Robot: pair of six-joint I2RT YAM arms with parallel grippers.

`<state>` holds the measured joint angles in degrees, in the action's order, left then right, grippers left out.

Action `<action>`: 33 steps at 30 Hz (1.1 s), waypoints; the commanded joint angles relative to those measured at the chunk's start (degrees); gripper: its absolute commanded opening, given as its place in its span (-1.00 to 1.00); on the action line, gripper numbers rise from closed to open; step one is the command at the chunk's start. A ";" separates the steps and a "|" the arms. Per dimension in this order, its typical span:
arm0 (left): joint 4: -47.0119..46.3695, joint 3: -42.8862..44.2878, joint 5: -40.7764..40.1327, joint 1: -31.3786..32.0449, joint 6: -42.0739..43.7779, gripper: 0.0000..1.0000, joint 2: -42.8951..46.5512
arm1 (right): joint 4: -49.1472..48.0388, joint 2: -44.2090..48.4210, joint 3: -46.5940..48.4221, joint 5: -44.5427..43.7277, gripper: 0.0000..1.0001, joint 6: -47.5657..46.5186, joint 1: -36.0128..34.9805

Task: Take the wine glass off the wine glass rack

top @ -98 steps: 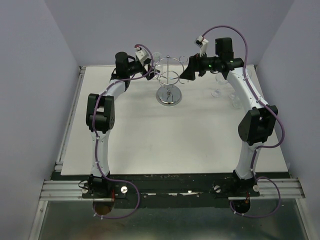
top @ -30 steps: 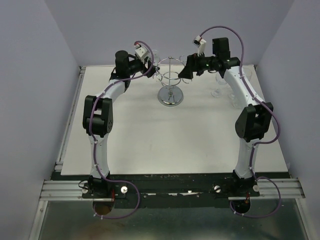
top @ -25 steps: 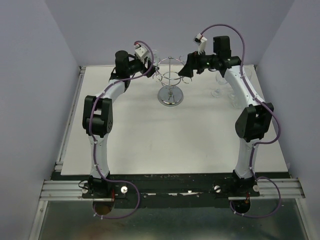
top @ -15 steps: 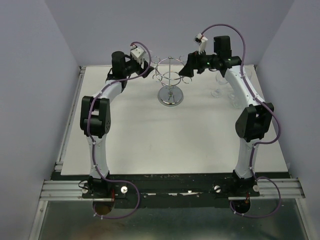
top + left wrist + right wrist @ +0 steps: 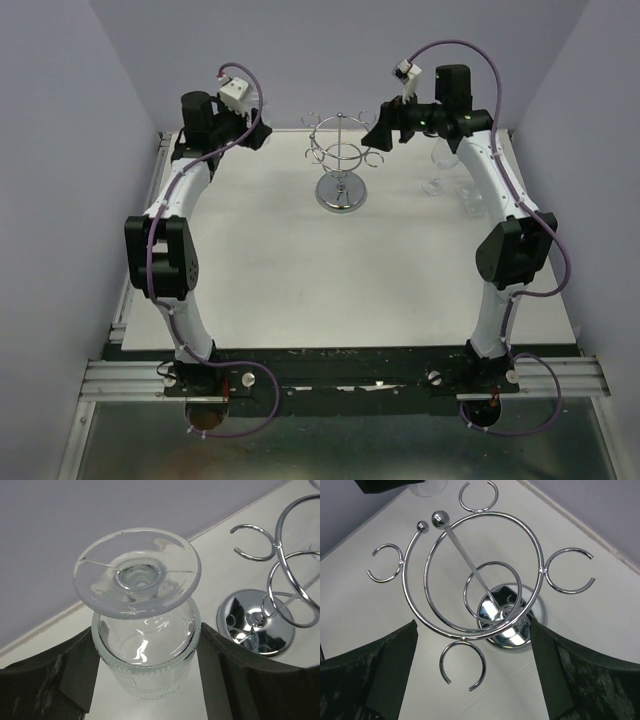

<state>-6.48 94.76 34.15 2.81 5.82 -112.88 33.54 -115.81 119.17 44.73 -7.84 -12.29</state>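
The wine glass (image 5: pixel 145 655) is clear with a patterned bowl. It hangs upside down, foot (image 5: pixel 137 572) upward, between my left gripper's (image 5: pixel 148 645) fingers, which are shut on its bowl. It is off the chrome wine glass rack (image 5: pixel 340 165), well to the rack's left. The rack's mirrored base (image 5: pixel 255 622) and wire hooks show at the right of the left wrist view. My left gripper (image 5: pixel 252 132) is at the table's far left. My right gripper (image 5: pixel 375 135) is open and empty, just right of and above the rack's ring (image 5: pixel 475 575); the hooks I see are empty.
Other clear glasses (image 5: pixel 437 172) stand on the white table (image 5: pixel 330 270) at the back right, by the right arm. The back wall is close behind the rack, with side walls on both sides.
My left gripper has carried the wine glass leftward, away from the rack's hooks to the far left. My right gripper has shifted slightly but stays open beside the rack.
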 commanded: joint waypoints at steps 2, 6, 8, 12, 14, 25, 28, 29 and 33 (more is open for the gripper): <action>8.39 -6.94 4.42 -4.02 -8.62 -1.00 15.04 | -0.05 4.63 0.97 0.18 0.97 -3.41 0.52; 18.84 -9.94 11.53 -5.09 -15.12 -1.00 19.27 | 0.03 5.94 1.76 -0.16 0.81 -3.77 0.34; 25.34 -9.95 15.40 -5.09 -17.68 -1.00 19.45 | 0.64 8.22 0.98 -1.22 0.76 -5.34 -0.27; 25.67 -18.08 19.46 -5.79 -25.84 -1.00 22.77 | 2.93 12.96 -2.27 -5.51 0.75 -11.40 -3.08; 19.17 -25.29 20.60 -6.67 -34.43 -1.00 26.91 | 3.37 16.21 -5.43 -8.68 0.74 -14.21 -5.71; -18.99 -58.09 29.40 -8.34 -83.40 -1.00 30.71 | -16.73 45.92 -53.40 -29.16 0.68 -30.58 -29.26; -13.24 -60.05 26.50 -9.40 -86.07 -1.00 30.09 | -23.59 48.57 -59.40 -33.21 0.65 -26.37 -32.52; -11.03 -59.52 26.41 -9.75 -86.24 -1.00 30.17 | -24.39 48.92 -60.28 -33.74 0.62 -25.57 -33.57; -6.62 -58.29 27.72 -9.75 -86.77 -1.00 29.12 | -25.88 45.51 -60.38 -36.73 0.59 -24.70 -37.71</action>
<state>-13.43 34.04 59.07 -6.33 -74.39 -83.64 16.27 -68.60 58.67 14.37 -34.39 -46.72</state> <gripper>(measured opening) 0.761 0.800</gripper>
